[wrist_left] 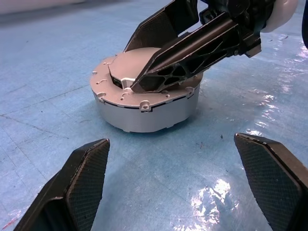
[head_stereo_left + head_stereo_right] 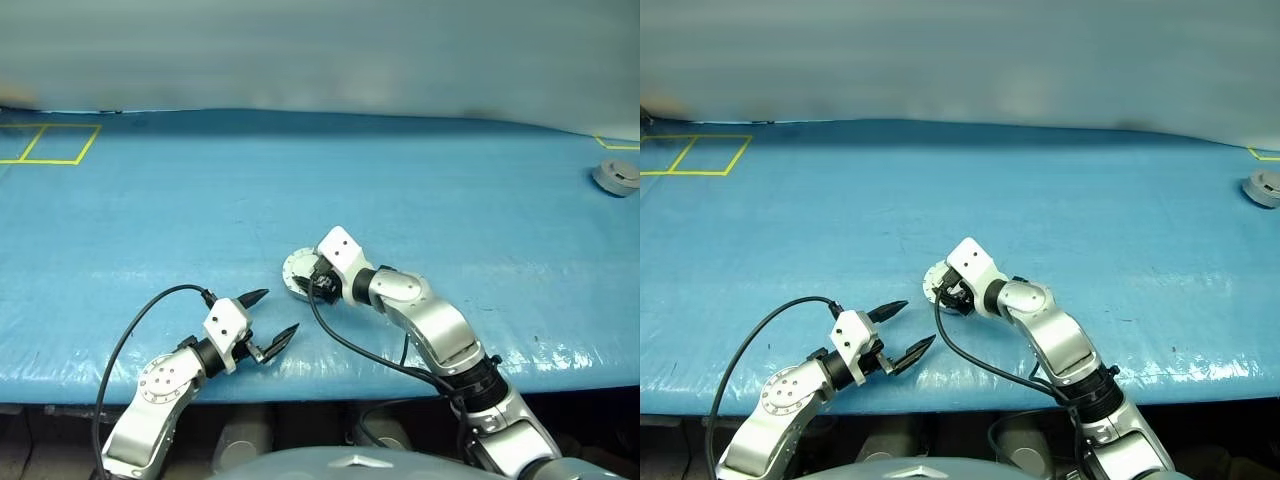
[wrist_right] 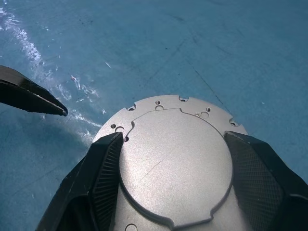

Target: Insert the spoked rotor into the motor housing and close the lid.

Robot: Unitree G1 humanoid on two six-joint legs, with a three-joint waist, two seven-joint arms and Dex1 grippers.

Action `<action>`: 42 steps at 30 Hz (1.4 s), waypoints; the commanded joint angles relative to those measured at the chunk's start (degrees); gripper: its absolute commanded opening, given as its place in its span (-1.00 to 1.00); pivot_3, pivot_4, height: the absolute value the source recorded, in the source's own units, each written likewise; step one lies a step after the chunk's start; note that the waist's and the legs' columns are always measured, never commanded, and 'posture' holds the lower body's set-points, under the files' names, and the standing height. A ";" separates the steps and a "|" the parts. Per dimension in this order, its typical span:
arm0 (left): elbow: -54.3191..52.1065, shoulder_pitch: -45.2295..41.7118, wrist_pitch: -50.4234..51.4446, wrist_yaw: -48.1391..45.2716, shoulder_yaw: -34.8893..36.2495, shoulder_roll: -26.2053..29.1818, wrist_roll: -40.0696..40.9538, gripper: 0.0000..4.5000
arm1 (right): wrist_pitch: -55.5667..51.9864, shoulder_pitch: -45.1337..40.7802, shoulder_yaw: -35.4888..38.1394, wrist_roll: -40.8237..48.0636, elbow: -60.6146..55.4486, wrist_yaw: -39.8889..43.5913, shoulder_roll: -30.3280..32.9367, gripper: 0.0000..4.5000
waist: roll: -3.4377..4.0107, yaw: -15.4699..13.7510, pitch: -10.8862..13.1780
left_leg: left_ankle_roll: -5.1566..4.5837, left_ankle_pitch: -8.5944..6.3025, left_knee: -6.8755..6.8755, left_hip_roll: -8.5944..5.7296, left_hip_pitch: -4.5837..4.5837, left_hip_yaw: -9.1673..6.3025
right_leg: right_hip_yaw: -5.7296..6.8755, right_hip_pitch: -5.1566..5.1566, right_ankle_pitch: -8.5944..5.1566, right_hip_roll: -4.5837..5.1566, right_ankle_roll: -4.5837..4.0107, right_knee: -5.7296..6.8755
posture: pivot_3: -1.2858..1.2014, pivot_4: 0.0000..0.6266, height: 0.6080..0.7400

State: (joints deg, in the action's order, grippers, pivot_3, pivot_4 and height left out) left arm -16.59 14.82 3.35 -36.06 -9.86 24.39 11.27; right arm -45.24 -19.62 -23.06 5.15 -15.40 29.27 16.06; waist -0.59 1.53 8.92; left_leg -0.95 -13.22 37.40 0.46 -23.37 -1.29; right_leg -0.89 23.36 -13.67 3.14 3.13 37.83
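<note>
Your right gripper (image 3: 171,192) fingers straddle the closed lid (image 3: 175,161) on the motor housing (image 1: 147,113), desk centre, left gripper (image 2: 272,318) spread at 7 o'clock; squeezing off-centre could skew the lid.

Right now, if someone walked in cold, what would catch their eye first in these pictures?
The silver-grey motor housing with its lid on, mid-table on the blue sheet, with the right gripper straddling its top. Next, the left gripper, wide open near the table's front edge. A second grey puck sits far right.
</note>
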 commanded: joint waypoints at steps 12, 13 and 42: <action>-1.50 -0.74 -0.63 -0.31 0.61 -0.01 0.15 1.00 | 3.81 -0.32 -1.93 -1.26 5.44 4.24 3.43 0.35 | 0.00 -0.17 -0.01 | 0.00 0.00 0.00 -0.01 0.00 0.00 | 0.00 -0.01 -0.01 0.01 0.00 -0.02 | 0.03 -0.52 1.00; -1.47 -0.75 -0.68 -0.33 0.61 -0.01 0.15 1.00 | 4.07 -0.42 -1.88 -1.24 5.76 4.43 3.43 0.35 | 0.00 -0.16 -0.01 | 0.00 0.00 0.00 -0.01 0.00 0.00 | 0.00 0.00 0.00 0.01 -0.01 -0.02 | 0.03 -0.52 1.00; -1.27 -0.78 -0.53 -0.81 0.87 0.25 0.26 1.00 | 16.17 -9.65 0.28 -0.52 23.47 15.51 0.91 0.35 | 0.01 0.54 0.01 | 0.01 -0.01 -0.12 0.21 0.64 0.07 | -0.02 -0.47 -0.07 -0.09 -0.15 -0.03 | 0.03 -0.52 1.00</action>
State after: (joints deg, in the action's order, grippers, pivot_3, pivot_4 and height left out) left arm -16.57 13.92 3.37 -36.87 -9.65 24.71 11.25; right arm -28.74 -29.54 -21.77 5.70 5.78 44.10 16.47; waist -0.58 2.07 8.93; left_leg -0.94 -13.23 37.27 0.66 -22.73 -1.22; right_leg -0.91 22.90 -13.74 3.05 2.98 37.80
